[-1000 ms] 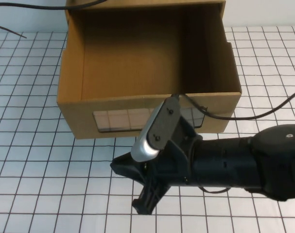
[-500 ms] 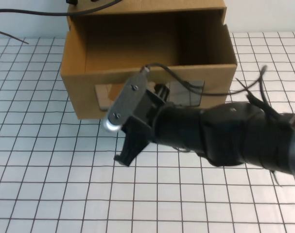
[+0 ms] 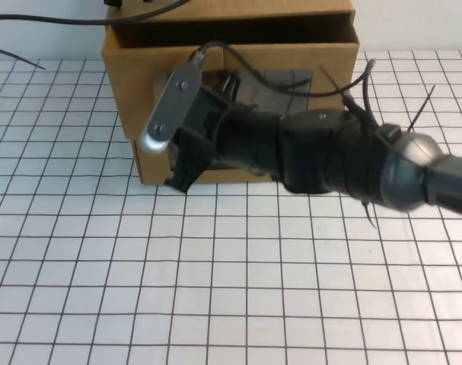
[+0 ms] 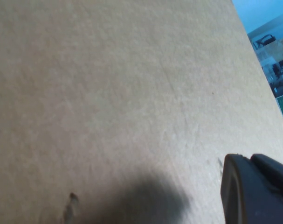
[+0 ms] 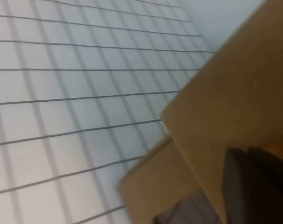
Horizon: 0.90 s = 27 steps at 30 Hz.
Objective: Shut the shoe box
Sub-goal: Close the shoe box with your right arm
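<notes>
The shoe box is a brown cardboard drawer at the table's far side. Its front stands a little out of its outer sleeve, with a narrow dark gap showing between them. Part of its clear window shows; the white pull tab is hidden behind my right arm. My right gripper is shut and empty, pressed against the lower left of the drawer front; the right wrist view shows it against the cardboard. My left gripper is shut, close to a plain cardboard face; it is out of the high view.
The white gridded table stretches in front of the box. My right arm crosses from the right edge to the box front. Black cables trail at the back left and over the arm.
My right gripper has moved away from me and to the left, pushing the drawer front back. The open interior that showed before is now almost wholly inside the sleeve.
</notes>
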### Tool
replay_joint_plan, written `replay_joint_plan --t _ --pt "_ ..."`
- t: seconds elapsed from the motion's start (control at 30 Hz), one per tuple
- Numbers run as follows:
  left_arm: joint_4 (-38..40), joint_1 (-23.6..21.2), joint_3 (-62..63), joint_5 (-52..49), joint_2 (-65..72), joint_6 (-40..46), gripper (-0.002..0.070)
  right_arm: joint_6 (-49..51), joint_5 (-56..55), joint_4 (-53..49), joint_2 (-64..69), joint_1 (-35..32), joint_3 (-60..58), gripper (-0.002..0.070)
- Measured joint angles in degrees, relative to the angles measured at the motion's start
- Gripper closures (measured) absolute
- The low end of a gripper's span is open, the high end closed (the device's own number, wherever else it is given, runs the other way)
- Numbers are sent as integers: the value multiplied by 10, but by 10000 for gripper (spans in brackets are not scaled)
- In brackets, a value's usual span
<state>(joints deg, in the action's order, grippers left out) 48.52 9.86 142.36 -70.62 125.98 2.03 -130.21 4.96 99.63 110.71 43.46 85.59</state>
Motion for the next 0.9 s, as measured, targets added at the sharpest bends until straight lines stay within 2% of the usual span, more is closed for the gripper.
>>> replay_joint_plan --t 0.2,0.53,0.77,0.9 --pt "1 0 0 0 0 0 680 0 21 0 44 -42 67 689" --pt "1 0 0 0 0 2 680 2 23 0 64 -50 93 689" --pt "-3 0 0 -5 -7 29 680 99 27 0 46 -51 92 688" --pt "-19 -4 -4 -11 -35 43 680 116 61 0 8 -51 81 689"
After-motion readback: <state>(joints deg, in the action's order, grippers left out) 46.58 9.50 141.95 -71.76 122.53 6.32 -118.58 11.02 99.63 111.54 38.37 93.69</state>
